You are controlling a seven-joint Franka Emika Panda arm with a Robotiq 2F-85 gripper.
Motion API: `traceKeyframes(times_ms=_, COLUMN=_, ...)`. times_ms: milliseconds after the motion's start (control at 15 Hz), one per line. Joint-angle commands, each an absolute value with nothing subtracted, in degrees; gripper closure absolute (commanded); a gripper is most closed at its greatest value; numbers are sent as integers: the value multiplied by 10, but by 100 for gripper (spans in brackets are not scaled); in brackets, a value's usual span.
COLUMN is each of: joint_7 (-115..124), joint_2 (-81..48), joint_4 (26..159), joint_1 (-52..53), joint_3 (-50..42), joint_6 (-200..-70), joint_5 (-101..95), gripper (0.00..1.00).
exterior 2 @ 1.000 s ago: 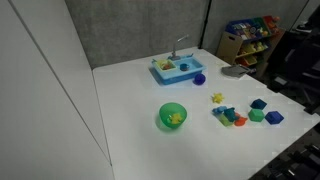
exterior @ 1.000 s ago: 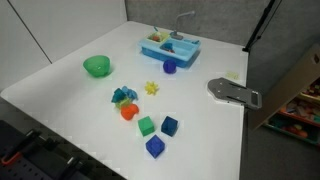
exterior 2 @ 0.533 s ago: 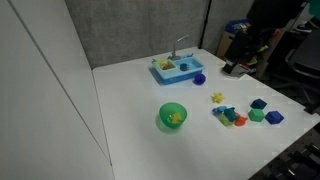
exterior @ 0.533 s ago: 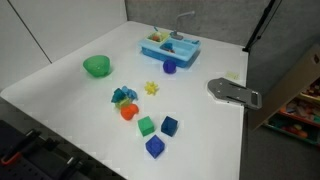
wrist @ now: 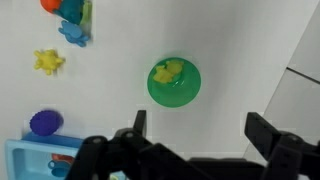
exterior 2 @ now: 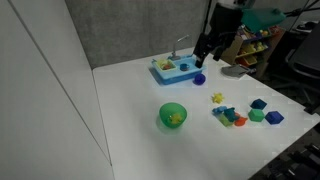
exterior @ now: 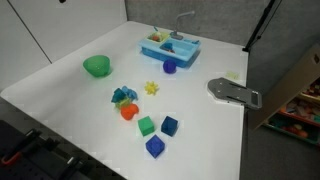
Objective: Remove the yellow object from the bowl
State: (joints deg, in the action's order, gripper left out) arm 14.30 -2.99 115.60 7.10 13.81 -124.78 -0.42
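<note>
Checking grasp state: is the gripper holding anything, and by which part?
Nothing held. The gripper is open; the yellow object lies in the bowl.

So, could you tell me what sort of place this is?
Probably a lab or office test area: a white table with a toy sink, grey partition panels behind, and a shelf of colourful bins.

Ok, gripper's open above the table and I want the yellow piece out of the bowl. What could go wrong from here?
1. The yellow object lies low inside the green bowl. The open gripper may catch the rim and shove or tip the bowl.
2. The loose yellow star is a similar colour, so it is easy to target by mistake.
3. In an exterior view the gripper only looks near the toy sink, which could mislead the aim at the bowl.
</note>
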Motion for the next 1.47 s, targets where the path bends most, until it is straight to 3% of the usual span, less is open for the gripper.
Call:
traceKeyframes(times_ms=0, joint_7=104, joint_2=-98, joint_4=1109, joint_1=82, joint_3=116, joint_6=-1266, joint_5=-6, gripper=0)
traceKeyframes(times_ms=1400, joint_7=50, joint_2=-260, joint_4=1075, joint_1=91, joint_3=82, joint_6=-1332, joint_5=-5, gripper=0)
